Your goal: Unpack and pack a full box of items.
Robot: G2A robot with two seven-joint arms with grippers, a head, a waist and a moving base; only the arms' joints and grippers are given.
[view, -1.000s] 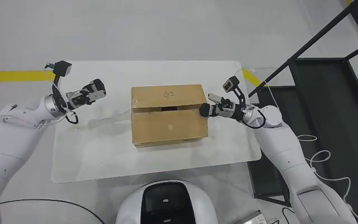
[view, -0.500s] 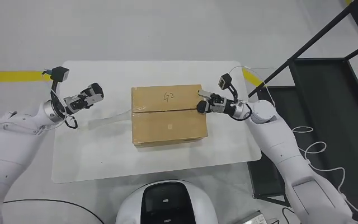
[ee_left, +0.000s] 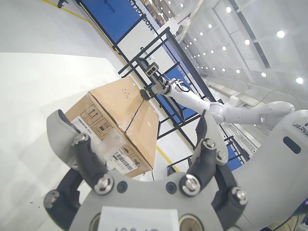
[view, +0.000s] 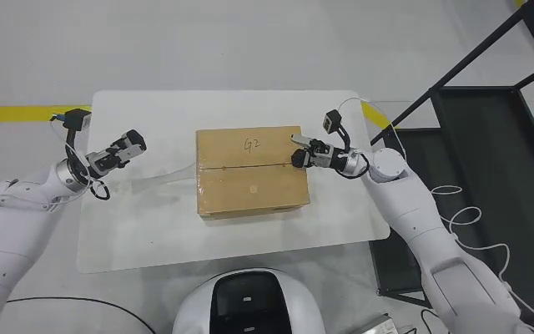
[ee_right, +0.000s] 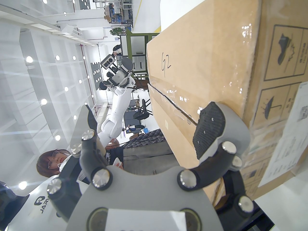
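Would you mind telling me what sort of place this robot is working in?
Probably a large factory or test hall: a high ceiling with rows of lights, a yellow floor line, and a cardboard box on a white table beside a black metal rack.

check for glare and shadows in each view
Right wrist view: bright glints on the clear tape along the box seam. Left wrist view: ceiling lamps flare white. Top view: thin soft shadow along the box's near edge on the table.
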